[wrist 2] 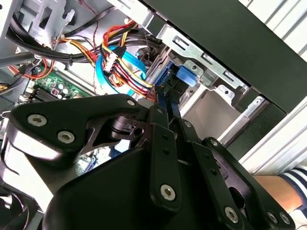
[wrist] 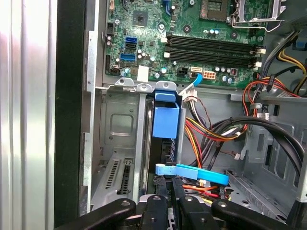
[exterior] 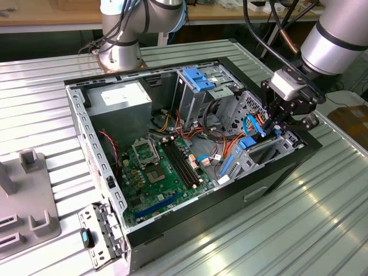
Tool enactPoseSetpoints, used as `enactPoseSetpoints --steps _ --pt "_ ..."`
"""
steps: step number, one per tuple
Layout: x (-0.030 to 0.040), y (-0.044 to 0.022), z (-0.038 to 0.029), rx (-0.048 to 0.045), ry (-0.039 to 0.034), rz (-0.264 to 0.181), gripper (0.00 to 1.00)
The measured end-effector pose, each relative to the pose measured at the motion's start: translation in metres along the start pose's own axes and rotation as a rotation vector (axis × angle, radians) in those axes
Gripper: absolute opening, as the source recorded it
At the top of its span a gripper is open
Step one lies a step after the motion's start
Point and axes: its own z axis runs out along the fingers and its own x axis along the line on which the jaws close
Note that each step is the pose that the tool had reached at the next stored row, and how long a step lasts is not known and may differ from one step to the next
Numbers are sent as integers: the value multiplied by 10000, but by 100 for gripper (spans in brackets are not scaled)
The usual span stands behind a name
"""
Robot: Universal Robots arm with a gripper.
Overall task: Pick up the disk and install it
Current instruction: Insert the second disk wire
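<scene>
Your pincer (exterior: 275,127) was down inside the open computer case (exterior: 276,172), at the drive bay on the exterior view's right, its fingers (wrist 2: 163,108) drawn close together on the edge of the disk (wrist: 165,122). The disk stood on edge in the metal drive cage (wrist: 120,124), its blue carrier rail uppermost and most of its body already sunk between the cage walls. So by my reading the pick-up was done and you were well into the install; whether the disk was fully seated and latched was more than I could say.

Plenty was hidden from you. The disk's grey face and label were buried in the slot, so only the blue rail and a dark strip beneath it could be made out. In both wrist views the pincer's own black linkages blocked the spot where fingers met rail. A flat blue cable (wrist: 192,172) crossed just in front of the disk, and the bundle of coloured wires (wrist 2: 124,72) crowded close beside it. At the corner of the second wrist view a person's striped sleeve (wrist 2: 295,179) sat outside the case, cut off by the frame.
</scene>
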Motion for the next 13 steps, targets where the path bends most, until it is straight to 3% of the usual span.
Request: enactPoseSetpoints --steps 2,3,6,13 --pt "1 0 3 9 -97 18 16" --pt "1 0 4 9 -103 30 16" --pt "8 1 7 27 -73 328 16" --pt "7 15 9 41 -53 555 16"
